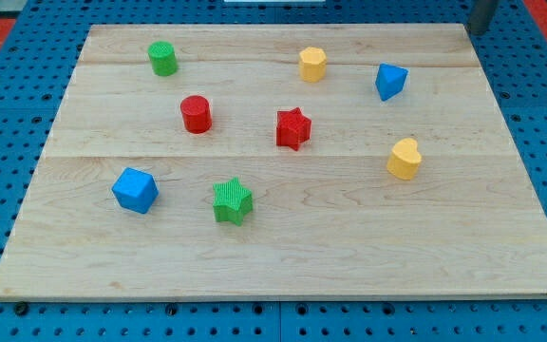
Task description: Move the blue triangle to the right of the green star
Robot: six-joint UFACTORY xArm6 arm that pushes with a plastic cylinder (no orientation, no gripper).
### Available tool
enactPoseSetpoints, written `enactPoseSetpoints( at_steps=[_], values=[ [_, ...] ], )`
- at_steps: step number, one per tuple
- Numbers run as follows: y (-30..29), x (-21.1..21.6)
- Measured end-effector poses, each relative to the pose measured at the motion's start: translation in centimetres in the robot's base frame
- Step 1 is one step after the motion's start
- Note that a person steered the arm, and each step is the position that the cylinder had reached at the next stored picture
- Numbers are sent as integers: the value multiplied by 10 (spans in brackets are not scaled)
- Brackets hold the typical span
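The blue triangle (390, 81) sits on the wooden board (283, 266) at the upper right. The green star (233, 201) sits lower down, left of centre, far from the triangle. My rod enters at the view's top right corner, and my tip (477, 30) is at the board's far right corner. It is above and to the right of the blue triangle, well apart from it and touching no block.
A yellow hexagon (312, 65) lies left of the triangle and a yellow heart (404, 159) below it. A red star (292, 128) is near the centre. A red cylinder (196, 114), a green cylinder (162, 59) and a blue cube (135, 190) are on the left.
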State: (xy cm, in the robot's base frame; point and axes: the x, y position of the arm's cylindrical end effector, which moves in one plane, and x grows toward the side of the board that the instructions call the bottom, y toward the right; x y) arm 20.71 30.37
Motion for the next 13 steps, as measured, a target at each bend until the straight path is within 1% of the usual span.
enactPoseSetpoints(
  at_steps=[1, 2, 3, 4, 5, 6, 7, 11, 12, 13],
  values=[
    [-4, 15],
    [-8, 15],
    [-36, 40],
    [-72, 27],
    [-101, 46],
    [-142, 76],
    [-167, 76],
    [-167, 74],
    [-166, 89],
    [-166, 115]
  ],
)
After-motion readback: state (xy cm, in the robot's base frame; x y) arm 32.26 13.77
